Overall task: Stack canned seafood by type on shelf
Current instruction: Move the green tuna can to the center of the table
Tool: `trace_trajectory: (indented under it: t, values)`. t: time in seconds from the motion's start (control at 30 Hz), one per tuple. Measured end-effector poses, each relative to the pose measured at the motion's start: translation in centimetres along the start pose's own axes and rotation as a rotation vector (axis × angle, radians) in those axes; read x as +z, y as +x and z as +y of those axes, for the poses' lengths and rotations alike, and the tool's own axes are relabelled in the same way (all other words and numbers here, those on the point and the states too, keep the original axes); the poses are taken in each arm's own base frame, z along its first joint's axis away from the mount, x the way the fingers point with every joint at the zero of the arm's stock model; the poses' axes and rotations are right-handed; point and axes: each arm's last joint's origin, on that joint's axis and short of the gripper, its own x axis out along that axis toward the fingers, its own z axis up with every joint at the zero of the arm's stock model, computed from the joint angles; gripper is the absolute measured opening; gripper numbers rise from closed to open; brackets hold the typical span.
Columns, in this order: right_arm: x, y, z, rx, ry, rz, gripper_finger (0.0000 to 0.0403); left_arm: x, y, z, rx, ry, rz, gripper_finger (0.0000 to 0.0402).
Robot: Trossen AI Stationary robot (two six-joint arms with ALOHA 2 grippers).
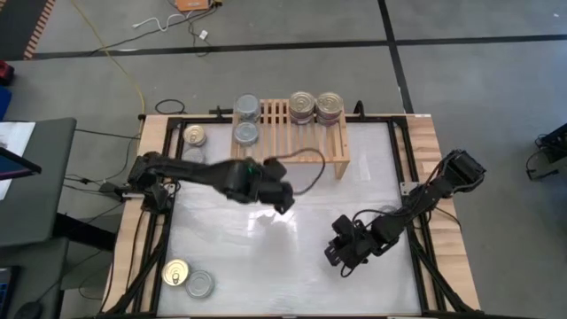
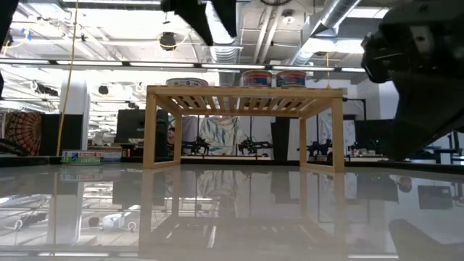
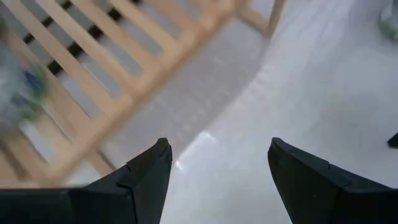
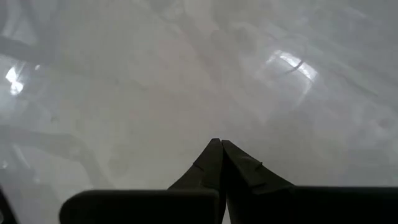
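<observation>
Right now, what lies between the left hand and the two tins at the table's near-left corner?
Only bare table between left hand and tins, in the high view.

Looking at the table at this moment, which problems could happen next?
The open, empty left gripper hangs close to the shelf; a careless swing might bump it and shake the stacked cans. Two loose cans lie at the near left corner, perhaps awkward to reach. The right gripper waits shut.

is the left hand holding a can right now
No, the left hand is open with nothing between its fingers, only bare table below.
</observation>
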Motion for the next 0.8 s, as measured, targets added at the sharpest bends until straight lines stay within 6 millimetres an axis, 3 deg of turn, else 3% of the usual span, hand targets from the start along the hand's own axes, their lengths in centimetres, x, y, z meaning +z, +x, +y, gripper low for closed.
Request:
trace_trajectory:
  t: [0.17, 0.37, 0.6, 0.8]
  values:
    - [-0.5, -0.2, 0.2, 0.019, -0.012, 0.007, 0.003, -3.7, 2.0, -2.1, -0.074, -0.017, 0.053, 0.0255]
    - [-0.8, -0.3, 0.2, 0.023, -0.023, 0.01, 0.003, -6.6, 2.0, -3.9, -0.258, -0.019, 0.035, 0.0255]
    - [-0.7, -0.3, 0.2, 0.024, -0.027, 0.008, 0.003, -9.4, 1.1, -2.9, -0.428, -0.034, -0.064, 0.0255]
    - [-0.7, -0.3, 0.2, 0.024, -0.028, 0.007, 0.003, -12.3, 0.8, -0.3, -0.609, -0.066, -0.185, 0.0255]
